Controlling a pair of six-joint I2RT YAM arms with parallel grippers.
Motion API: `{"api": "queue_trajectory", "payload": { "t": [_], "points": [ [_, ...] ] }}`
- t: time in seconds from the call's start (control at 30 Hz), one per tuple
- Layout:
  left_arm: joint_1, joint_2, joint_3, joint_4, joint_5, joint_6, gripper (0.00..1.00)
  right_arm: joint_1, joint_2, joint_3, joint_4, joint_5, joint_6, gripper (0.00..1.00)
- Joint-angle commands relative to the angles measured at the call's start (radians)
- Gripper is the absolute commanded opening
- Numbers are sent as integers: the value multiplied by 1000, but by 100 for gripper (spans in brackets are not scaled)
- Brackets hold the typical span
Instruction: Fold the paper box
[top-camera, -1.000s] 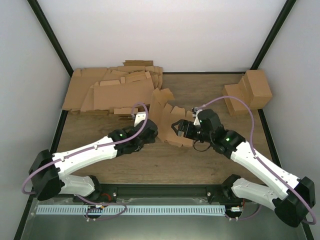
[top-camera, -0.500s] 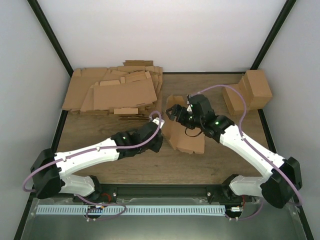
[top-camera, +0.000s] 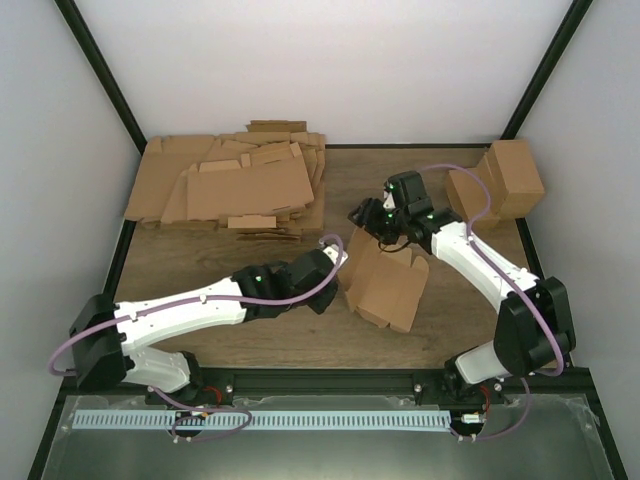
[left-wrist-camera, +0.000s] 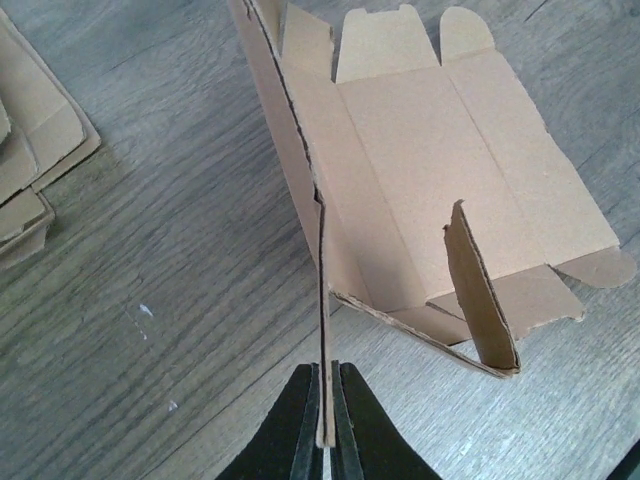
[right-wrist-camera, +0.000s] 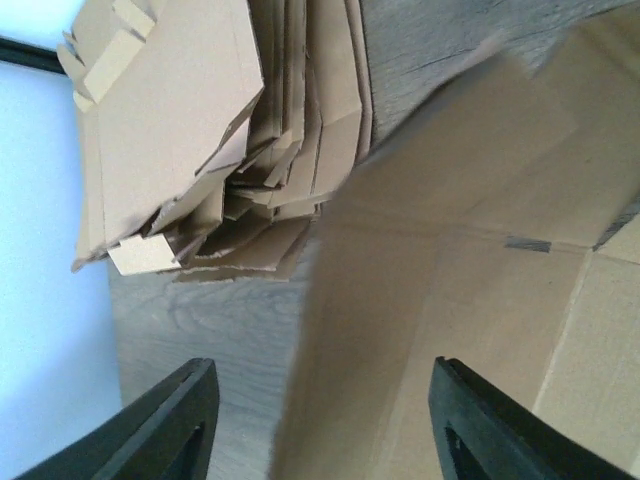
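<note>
A dark wood-grain desk (top-camera: 300, 335) carries two groups of brown cardboard. At the desk's far left corner lies a thick, untidy heap of flat die-cut brown cardboard sheets (top-camera: 235, 190), with flaps and tabs sticking out along its edges, reaching the desk's left side. At the desk's far right corner stand neat plain brown cardboard cuboids (top-camera: 505, 180), pressed against one another.

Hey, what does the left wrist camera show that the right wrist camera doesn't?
Left wrist only: the left hand shut on the upright side wall of the box, and the box's open inside with one small flap standing up. Right wrist only: the right hand, fingers apart, and the white wall behind. Both: the box (blurred in the right wrist view), the heap of flat cardboard and the wooden table.
</note>
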Motion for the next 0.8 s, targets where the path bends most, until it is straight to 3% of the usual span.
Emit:
{"api": "queue_trajectory", "payload": {
  "t": [0.0,0.3,0.57,0.67,0.77],
  "points": [
    [-25,54,62,-47,-69,52,5,-5,-16,38,-2,-40,-24,57],
    [-40,97,108,-60,-139,49,5,-7,-89,-57,12,-7,21,41],
    [-43,78,116,-40,-136,61,14,-7,-168,-195,74,-41,65,13],
    [-42,64,117,-42,-103,52,28,-7,-206,-257,113,-59,91,6],
    [-42,41,137,-51,-43,19,42,-7,-256,-321,173,-65,118,5]
  ]
}}
